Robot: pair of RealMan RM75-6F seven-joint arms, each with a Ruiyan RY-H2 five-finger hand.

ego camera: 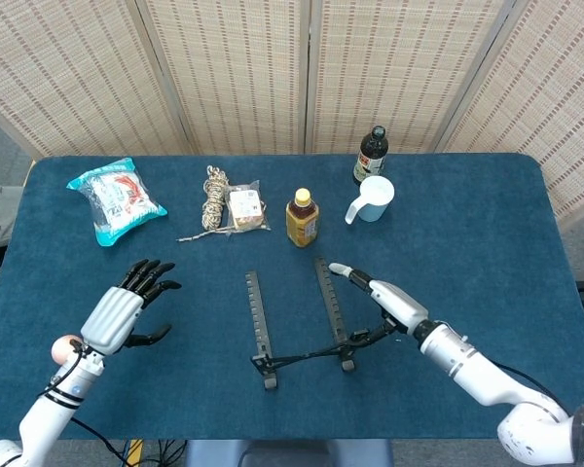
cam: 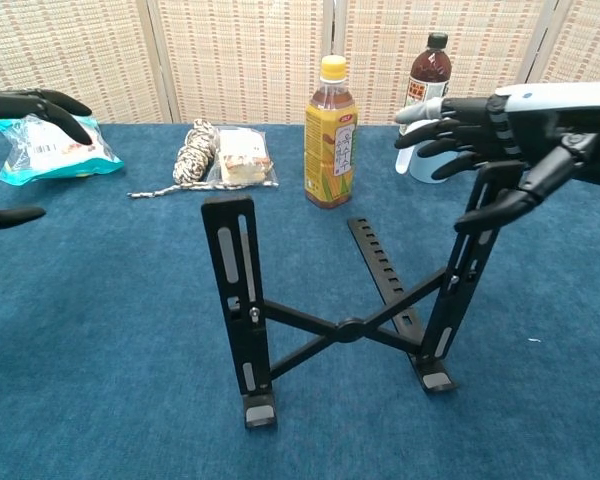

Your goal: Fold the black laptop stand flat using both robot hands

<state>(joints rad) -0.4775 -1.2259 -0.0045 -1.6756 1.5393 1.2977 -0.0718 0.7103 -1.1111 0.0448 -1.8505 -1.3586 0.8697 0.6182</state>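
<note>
At the far left of the blue worktop (ego camera: 487, 243) lies a snack bag (ego camera: 116, 198), and nearer the front edge an egg (ego camera: 62, 346) sits just beside the left wrist. The left hand (ego camera: 127, 309) is raised off the cloth with its fingers spread and nothing in it — released, well apart from the stand. In the chest view only its dark fingertips (cam: 40, 103) show at the left border.

Further right, at the back, a coil of rope (ego camera: 212, 201) lies touching a small wrapped packet (ego camera: 245, 207). Beside them stands a yellow-capped drink bottle (ego camera: 303, 218).

The black laptop stand (ego camera: 300, 321) sits at the middle front of the worktop, still unfolded: its two slotted uprights rise from the cloth, joined by crossed bars low down.

The right hand (ego camera: 384, 304) is at the top of the stand's right upright — the chest view shows its fingers (cam: 450, 135) extended over the upright's upper end and the thumb curled against its side, touching it. Whether it truly clamps the upright I cannot tell.

Behind, to the right, a pale blue cup (ego camera: 372, 198) stands just beside a dark bottle (ego camera: 370, 155).
</note>
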